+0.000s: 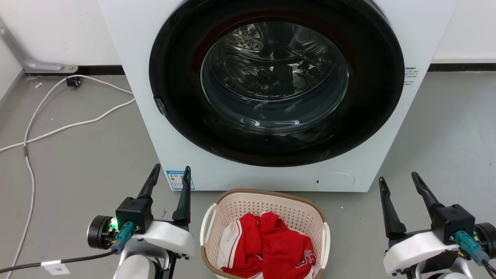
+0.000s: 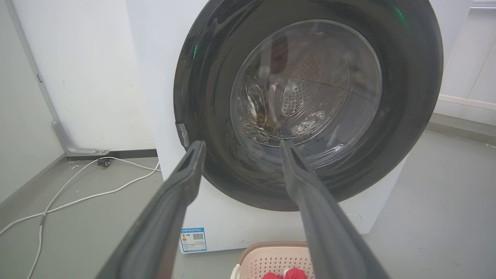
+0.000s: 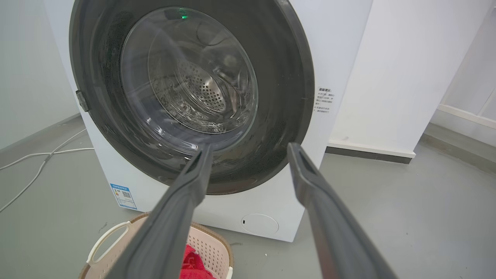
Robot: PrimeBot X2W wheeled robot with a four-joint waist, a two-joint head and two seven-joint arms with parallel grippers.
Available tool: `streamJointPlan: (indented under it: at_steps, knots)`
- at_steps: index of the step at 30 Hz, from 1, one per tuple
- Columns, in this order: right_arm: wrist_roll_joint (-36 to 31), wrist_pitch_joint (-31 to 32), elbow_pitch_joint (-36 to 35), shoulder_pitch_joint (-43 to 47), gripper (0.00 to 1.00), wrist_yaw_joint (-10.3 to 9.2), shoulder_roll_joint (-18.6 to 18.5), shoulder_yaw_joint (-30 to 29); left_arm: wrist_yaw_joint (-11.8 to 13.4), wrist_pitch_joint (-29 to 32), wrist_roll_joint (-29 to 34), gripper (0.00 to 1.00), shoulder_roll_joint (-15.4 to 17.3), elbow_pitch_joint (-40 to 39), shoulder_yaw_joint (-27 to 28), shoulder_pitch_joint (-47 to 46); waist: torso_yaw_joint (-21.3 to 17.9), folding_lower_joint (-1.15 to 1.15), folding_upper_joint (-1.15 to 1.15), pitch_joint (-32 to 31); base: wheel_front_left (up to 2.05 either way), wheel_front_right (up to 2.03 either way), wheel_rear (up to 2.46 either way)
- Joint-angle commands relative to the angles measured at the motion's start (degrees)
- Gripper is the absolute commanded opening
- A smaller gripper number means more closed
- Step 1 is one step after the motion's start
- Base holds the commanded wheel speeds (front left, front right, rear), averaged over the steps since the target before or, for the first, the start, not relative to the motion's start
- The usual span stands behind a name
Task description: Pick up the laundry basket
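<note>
Laundry basket (image 1: 271,204) w/ red clothes (image 1: 279,244) is sitting on floor (image 1: 77,155), just in front of washer (image 1: 131,58). Left gripper (image 1: 172,170) & right gripper (image 1: 398,177) are flanking it, both spread, empty, prob. lining up for side handles.

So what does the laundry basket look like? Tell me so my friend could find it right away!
Find the big white washing machine with the round dark door. On the grey floor right in front of it sits the laundry basket, much smaller and low. It is cream plastic full of little holes, with a brown rim, white side handles and red clothes inside.
</note>
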Motion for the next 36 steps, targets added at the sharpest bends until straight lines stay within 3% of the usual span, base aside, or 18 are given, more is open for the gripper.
streamJointPlan:
  at_steps: [1,9,17,36]
  knots:
    - [0.47,0.10,0.10,0.23,1.00,-0.02,0.17,-0.04,0.23,-0.15,0.16,1.00,-0.05,0.06,0.13,-0.71,0.00,0.00,0.00,0.05,0.00,0.00,0.00]
    - [1.91,1.54,2.73,-1.00,1.00,-0.03,0.15,-1.14,-0.04,-0.15,-0.50,1.00,-0.04,2.30,0.08,-3.24,0.06,0.00,0.00,2.78,0.00,0.00,0.00]
    - [4.02,3.85,8.97,-7.57,1.00,-0.03,0.13,-1.26,-0.82,-0.14,-1.71,1.00,0.84,9.15,0.34,-10.66,-0.30,0.00,0.00,11.90,0.00,0.00,0.00]
    - [9.67,5.29,39.20,-32.09,1.00,-0.03,0.14,3.89,-2.47,1.22,-7.30,1.00,4.04,35.66,-4.15,-33.27,-1.47,0.00,0.00,32.42,0.00,0.00,0.00]
